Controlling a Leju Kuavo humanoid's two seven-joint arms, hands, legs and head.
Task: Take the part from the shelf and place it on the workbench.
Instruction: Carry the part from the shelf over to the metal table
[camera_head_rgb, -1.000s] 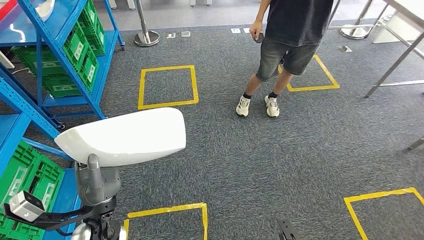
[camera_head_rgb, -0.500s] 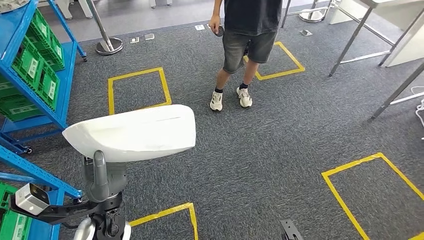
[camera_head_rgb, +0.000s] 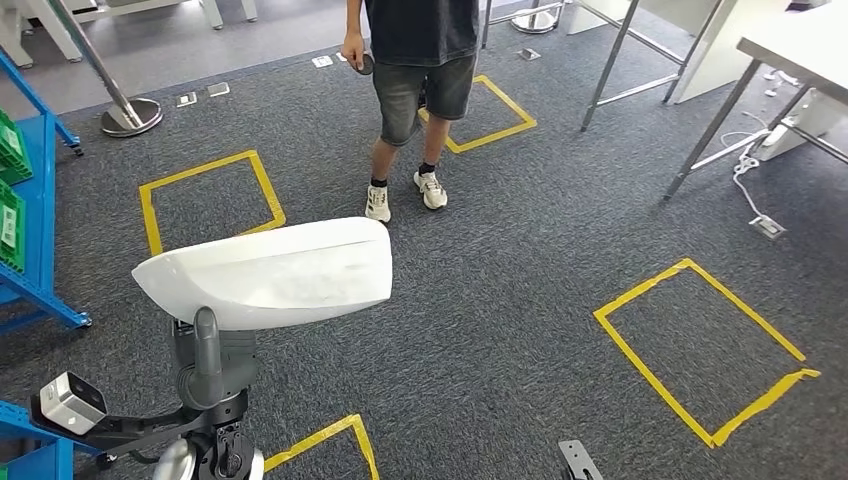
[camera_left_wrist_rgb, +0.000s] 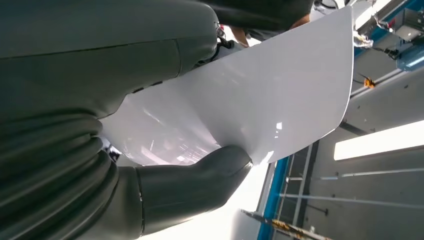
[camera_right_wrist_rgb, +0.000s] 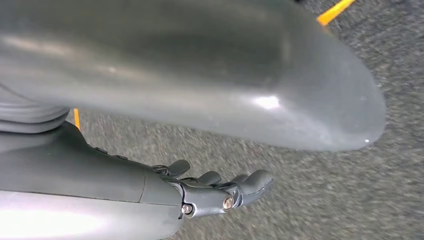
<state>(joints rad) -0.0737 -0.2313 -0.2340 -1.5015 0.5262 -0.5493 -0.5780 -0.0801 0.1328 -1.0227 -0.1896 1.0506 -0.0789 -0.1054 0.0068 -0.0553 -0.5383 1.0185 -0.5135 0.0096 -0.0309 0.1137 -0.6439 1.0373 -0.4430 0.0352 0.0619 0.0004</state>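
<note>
The left hand grips the white part, a curved, smooth white panel that it carries flat and out in front of the robot, above the grey carpet. In the left wrist view the thick thumb presses against the panel's underside near its edge, with the rest of the hand on the other face, so the hold looks firm. The right hand hangs low over the carpet with nothing in it; its fingers are loosely curled yet apart

The part is off the shelf, so the first half of the task is done. The blue shelf with its green crates stands at the left edge of the head view, well apart from the panel. What is left is the carry and the setting down. A table with metal legs stands at the far right corner of the head view; whether that is the workbench I cannot tell, but it is the likeliest place

A person in dark shorts and white shoes stands on the carpet beyond the panel, beside a yellow taped square, roughly between the robot and the tables, so the way ahead calls for care
</note>
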